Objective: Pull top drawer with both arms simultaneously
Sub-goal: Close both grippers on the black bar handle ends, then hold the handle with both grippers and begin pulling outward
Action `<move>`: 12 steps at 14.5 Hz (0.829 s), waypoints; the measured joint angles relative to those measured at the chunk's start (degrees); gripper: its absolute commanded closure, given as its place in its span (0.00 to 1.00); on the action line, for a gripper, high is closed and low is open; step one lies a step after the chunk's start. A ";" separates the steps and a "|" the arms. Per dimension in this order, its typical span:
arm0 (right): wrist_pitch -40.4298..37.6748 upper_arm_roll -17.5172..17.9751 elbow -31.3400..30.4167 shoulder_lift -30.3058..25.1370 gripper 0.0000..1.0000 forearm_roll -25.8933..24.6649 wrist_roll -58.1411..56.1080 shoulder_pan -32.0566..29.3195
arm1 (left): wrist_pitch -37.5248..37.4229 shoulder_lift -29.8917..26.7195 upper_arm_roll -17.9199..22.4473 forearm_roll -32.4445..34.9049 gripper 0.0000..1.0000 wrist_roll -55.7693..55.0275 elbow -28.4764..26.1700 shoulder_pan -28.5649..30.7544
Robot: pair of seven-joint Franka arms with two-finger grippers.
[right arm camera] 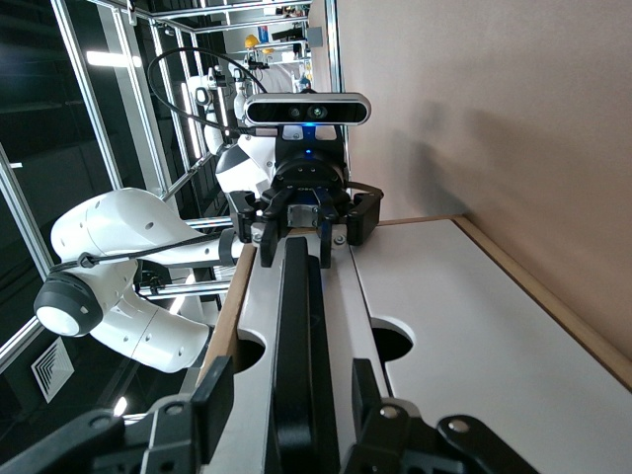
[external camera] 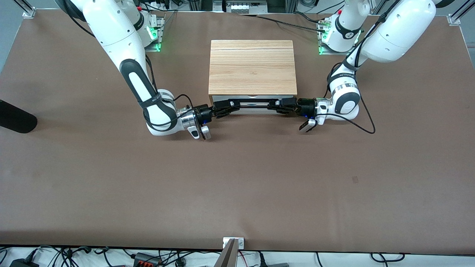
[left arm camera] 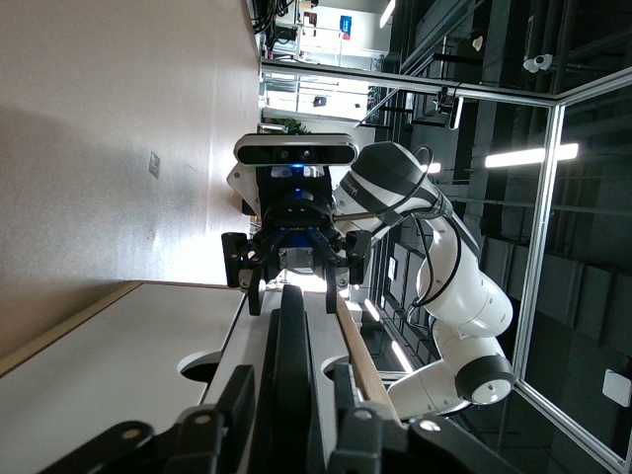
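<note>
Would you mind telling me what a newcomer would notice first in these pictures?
Two white arms meet at the cabinet in the middle of the table. The left gripper and right gripper each straddle one end of the black bar handle on the top drawer, facing each other along it.

The cabinet [external camera: 252, 68] stands in the middle of the counter [external camera: 237, 185], close to the arm bases. In front of its top drawer [external camera: 253, 106] the way is blocked from both ends: the right gripper [external camera: 231, 105] and the left gripper [external camera: 275, 106] each close on the black handle [external camera: 253, 104], and their wrists lie low beside the drawer. The wide part of the counter nearer to the front camera gives free passage. A dark object [external camera: 16, 118] lies at the edge of the right arm's end.
</note>
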 measured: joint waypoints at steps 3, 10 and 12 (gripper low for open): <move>0.02 0.00 0.09 0.00 0.49 0.01 0.00 0.18 | 0.10 0.69 -0.36 -1.13 0.72 1.03 -0.14 -0.02; 1.40 0.00 0.10 0.00 0.54 0.14 0.00 0.98 | -0.09 1.30 -1.03 -2.16 0.76 3.06 -0.14 0.04; 2.38 0.00 0.10 0.00 0.58 0.40 0.00 1.54 | -0.15 1.32 -1.04 -2.19 0.82 3.06 -0.14 0.07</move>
